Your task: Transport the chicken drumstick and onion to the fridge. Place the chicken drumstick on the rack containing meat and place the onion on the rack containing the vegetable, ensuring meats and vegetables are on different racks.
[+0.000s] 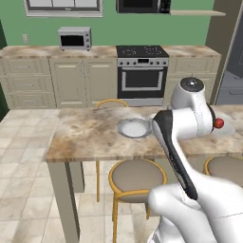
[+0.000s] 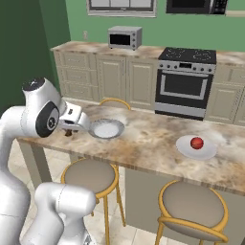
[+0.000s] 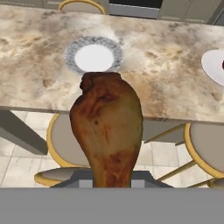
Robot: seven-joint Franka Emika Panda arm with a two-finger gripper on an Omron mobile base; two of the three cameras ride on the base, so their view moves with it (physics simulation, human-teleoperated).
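From the left base view, the arm rises at the lower right and folds back over the marbled surface, its wrist bulk hiding most of the far plate where the onion peeks out; my worry is that a wide swing from this tucked pose clips that plate or the onion. The fridge stands at the right edge, well apart, so a long carry lies ahead. In the right base view, the hand sits low by the near-left edge of the surface, just beside the empty plate, with the onion on its white plate well off. In the hand view, the claw is clenched on the chicken drumstick, gripped at its narrow end; that slim hold could slip or pivot during travel.
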